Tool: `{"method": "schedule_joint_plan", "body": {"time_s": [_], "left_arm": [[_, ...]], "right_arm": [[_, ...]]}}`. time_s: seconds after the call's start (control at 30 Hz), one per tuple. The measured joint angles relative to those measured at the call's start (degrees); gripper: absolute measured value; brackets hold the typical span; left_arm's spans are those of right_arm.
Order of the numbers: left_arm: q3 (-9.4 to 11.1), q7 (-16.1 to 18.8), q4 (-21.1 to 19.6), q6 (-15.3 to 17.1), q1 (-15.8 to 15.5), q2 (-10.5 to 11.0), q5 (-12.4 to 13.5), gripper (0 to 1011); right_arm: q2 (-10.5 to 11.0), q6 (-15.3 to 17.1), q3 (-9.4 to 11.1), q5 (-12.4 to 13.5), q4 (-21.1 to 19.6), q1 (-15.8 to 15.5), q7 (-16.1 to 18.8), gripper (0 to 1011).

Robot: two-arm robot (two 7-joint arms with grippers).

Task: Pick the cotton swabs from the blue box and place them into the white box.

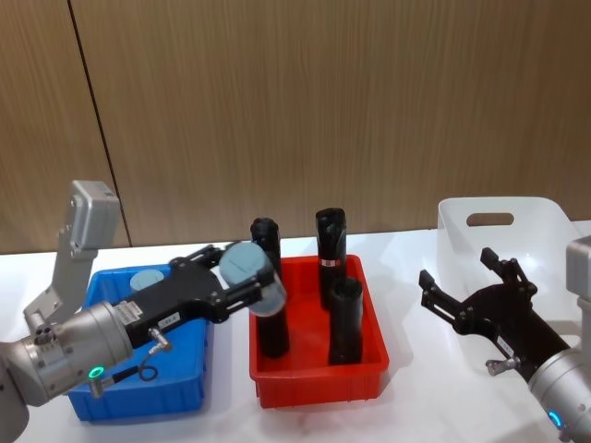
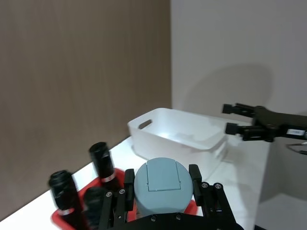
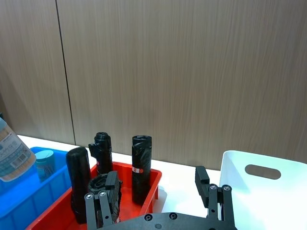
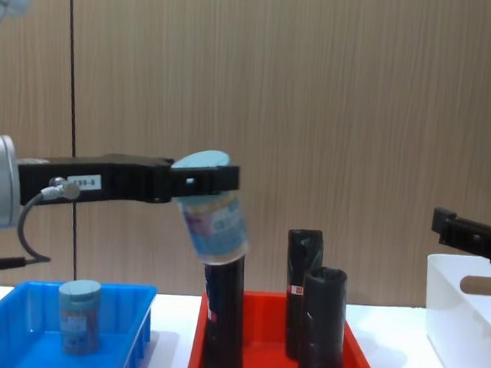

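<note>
My left gripper (image 1: 247, 277) is shut on a cotton swab jar (image 1: 251, 270) with a grey-blue lid, held tilted in the air above the near edge of the red tray, just right of the blue box (image 1: 138, 399). In the chest view that jar (image 4: 216, 217) hangs well above the trays. The left wrist view has its lid (image 2: 161, 184) between the fingers (image 2: 128, 186). A second swab jar (image 1: 145, 280) stands in the blue box (image 4: 16, 336). The white box (image 1: 517, 231) is at the far right. My right gripper (image 1: 466, 275) is open beside it, holding nothing.
A red tray (image 1: 319, 380) with four tall black rolls (image 1: 331, 242) stands between the blue box and the white box. A wood-panelled wall runs close behind the white table. A black cable loop (image 1: 138, 373) lies over the blue box.
</note>
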Motion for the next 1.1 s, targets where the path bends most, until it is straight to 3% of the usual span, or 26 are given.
{"method": "schedule_joint_plan", "body": {"time_s": [0.47,1.1], "left_arm": [[1.3,-10.9,2.2,-0.4,-2.9,-1.3,-1.2,689],[2.0,-14.8,2.8,-1.5,-3.8,-1.7,-2.4,689]], "right_arm": [[0.0,0.0,0.0,0.0,0.0,0.0,0.0,1002],[0.0,0.0,0.0,0.0,0.0,0.0,0.1,1002]]}}
